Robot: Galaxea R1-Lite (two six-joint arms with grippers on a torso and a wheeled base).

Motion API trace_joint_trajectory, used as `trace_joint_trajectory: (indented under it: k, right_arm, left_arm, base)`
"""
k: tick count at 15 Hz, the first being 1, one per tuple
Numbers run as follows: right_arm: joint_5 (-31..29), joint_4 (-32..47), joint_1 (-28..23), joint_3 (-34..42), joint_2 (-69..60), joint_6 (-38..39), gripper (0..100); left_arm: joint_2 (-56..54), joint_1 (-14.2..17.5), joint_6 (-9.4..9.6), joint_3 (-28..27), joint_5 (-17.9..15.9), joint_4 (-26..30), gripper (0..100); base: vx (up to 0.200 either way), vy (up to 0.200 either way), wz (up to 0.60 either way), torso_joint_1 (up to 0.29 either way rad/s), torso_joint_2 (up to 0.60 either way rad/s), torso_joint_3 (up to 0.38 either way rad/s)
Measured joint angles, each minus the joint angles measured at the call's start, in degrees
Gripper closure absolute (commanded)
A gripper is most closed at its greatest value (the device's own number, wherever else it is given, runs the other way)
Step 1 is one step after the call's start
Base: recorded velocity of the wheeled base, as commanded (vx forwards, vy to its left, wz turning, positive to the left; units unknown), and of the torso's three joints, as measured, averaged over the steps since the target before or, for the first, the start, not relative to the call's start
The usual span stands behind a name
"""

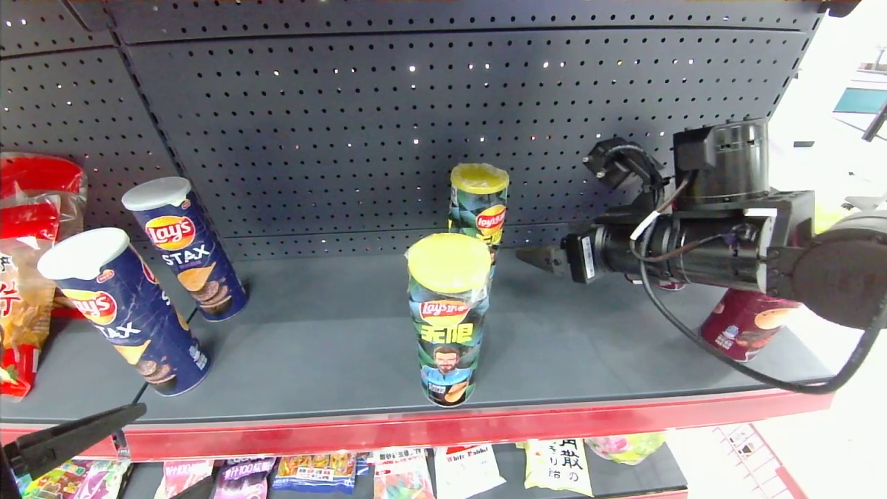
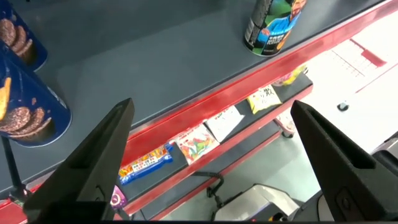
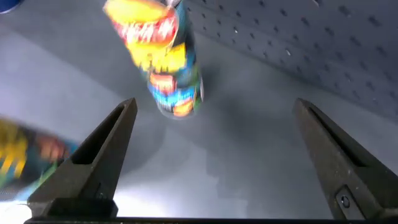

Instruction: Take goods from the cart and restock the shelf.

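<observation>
Right gripper (image 1: pixel 540 259) sits over the shelf (image 1: pixel 332 346), right of centre. Its tips point at the rear yellow-lid can (image 1: pixel 478 204), near it but not touching. Its fingers (image 3: pixel 106 149) are spread wide with nothing between them. The right wrist view is smeared; the can ahead of the gap there is probably that rear one. It stands upright close to the pegboard back (image 1: pixel 346 125), about mid-width.

Front yellow-lid can (image 1: pixel 447 319) is upright at the shelf's front edge, mid-width, directly ahead of the rear one. There is a gap between the two.

Back blue can (image 1: pixel 187 246) is toward the back-left of the shelf. Front blue can (image 1: pixel 121 308) is nearer the front-left edge. Both have white lids and stand apart from each other.

Red can (image 1: pixel 745 322) is at the right end of the shelf, mostly hidden behind the right arm, so can't tell its lid. Red bags (image 1: pixel 28 263) are at the left end, just beside the front blue can.

Left gripper (image 2: pixel 211 107) hangs low, in front of the red front lip (image 1: pixel 416 426) near the shelf's front-left corner. Its fingers are apart and it is empty. Snack packets (image 1: pixel 464 468) line the lower shelf (image 1: pixel 624 475) under the lip.
</observation>
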Motion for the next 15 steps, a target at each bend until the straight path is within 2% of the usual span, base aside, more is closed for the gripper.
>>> trace_joint_trajectory:
  k: [4,11,13,15]
  right_arm:
    - [-1.0,0.0,0.5,11.7,-11.7,0.0,0]
    - [-8.1,1.5,0.7,33.7,-45.4,-0.3,0]
    - [-9.6,4.2,-0.9,38.0,-54.6,-0.3,0]
    - [-10.1,10.1,-5.6,40.3,-62.5,-0.1,0]
  left_arm:
    - [5.5,0.0,-0.05,-3.0,0.3,-0.1,0]
    - [19.4,0.0,0.11,-8.0,-0.1,-0.2,0]
    - [23.3,0.0,0.22,-9.1,-0.2,-0.2,0]
    - [26.9,0.0,0.90,-9.8,-0.2,-0.3,0]
  base:
    - [0.000,0.000,0.00,0.000,0.00,0.000]
    - [0.000,0.000,0.00,0.000,0.00,0.000]
    - [0.000,0.000,0.00,0.000,0.00,0.000]
    - [0.000,0.000,0.00,0.000,0.00,0.000]
